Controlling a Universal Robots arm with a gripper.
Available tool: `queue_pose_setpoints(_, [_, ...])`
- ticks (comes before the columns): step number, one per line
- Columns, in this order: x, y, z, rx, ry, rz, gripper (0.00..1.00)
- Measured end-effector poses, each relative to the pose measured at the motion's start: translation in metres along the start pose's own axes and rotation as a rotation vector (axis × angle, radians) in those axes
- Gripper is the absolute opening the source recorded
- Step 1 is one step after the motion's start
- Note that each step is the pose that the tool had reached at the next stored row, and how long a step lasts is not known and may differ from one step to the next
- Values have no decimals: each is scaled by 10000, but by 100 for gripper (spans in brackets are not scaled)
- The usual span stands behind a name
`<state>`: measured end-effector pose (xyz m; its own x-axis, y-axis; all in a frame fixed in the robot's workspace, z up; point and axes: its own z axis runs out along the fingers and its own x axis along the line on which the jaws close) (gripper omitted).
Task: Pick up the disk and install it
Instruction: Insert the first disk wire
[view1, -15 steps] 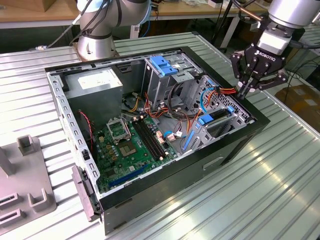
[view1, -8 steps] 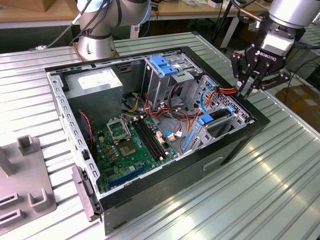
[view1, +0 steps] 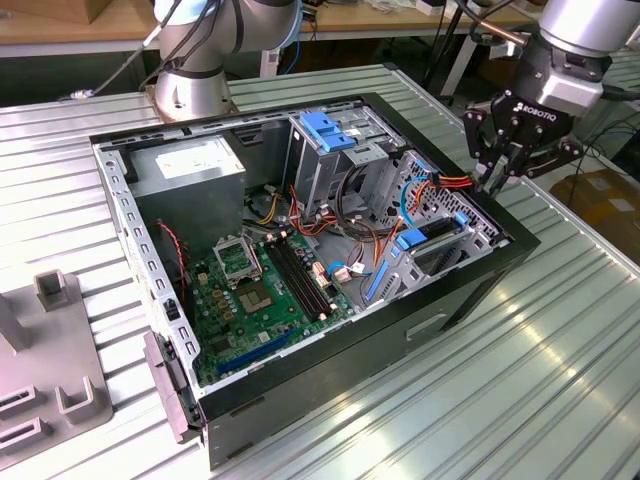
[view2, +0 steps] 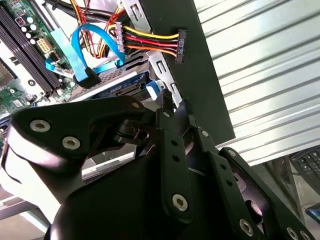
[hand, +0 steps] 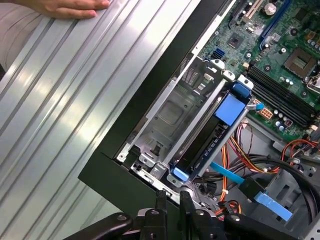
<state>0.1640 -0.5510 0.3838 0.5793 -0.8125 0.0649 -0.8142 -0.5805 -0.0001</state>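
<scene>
claw (view1: 497, 182): slightly open, empty, at case rim (view1: 515, 235) | disk (hand: 205, 142): in bay (hand: 170, 112) | risk: descending could snag loose power cable (view2: 150, 42)

Your ribbed table (view1: 520, 380) is bare, shiny metal. The computer case (view1: 330, 385) wall is matt black. The disk (hand: 212, 132) wears smooth bright-blue plastic. The gripper (view1: 496, 182) looks matt black, with small bright screws.

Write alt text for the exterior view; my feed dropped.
The gripper hangs above the edge of the open computer case on the exterior view's right, near the blue-framed disk seated inside. The case lies on a ribbed metal table.
</scene>
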Motion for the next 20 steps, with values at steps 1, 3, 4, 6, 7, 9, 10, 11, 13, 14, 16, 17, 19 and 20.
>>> queue_pose_setpoints(1, [9, -13, 2, 1, -1, -7, 25])
queue_pose_setpoints(3, [22, -32, 4, 1, -1, -21, 25])
queue_pose_setpoints(4, [28, -40, 5, 3, -1, -54, 25])
queue_pose_setpoints(6, [32, -46, 7, 20, -1, -318, 25])
queue_pose_setpoints(7, [34, -48, 7, 28, -1, -435, 25])
queue_pose_setpoints(9, [37, -55, 8, 42, -1, -647, 25])
queue_pose_setpoints(10, [37, -61, 9, 49, -2, -745, 25])
queue_pose_setpoints(11, [35, -67, 9, 52, -2, -799, 27])
queue_pose_setpoints(13, [21, -82, 11, 60, -1, -931, 33])
queue_pose_setpoints(14, [14, -88, 13, 68, -1, -1056, 33])
queue_pose_setpoints(16, [5, -95, 15, 81, 1, -1275, 33])
queue_pose_setpoints(17, [-2, -100, 17, 87, 1, -1359, 33])
queue_pose_setpoints(19, [-22, -116, 23, 95, 1, -1490, 33])
queue_pose_setpoints(20, [-35, -128, 27, 98, 1, -1538, 33])
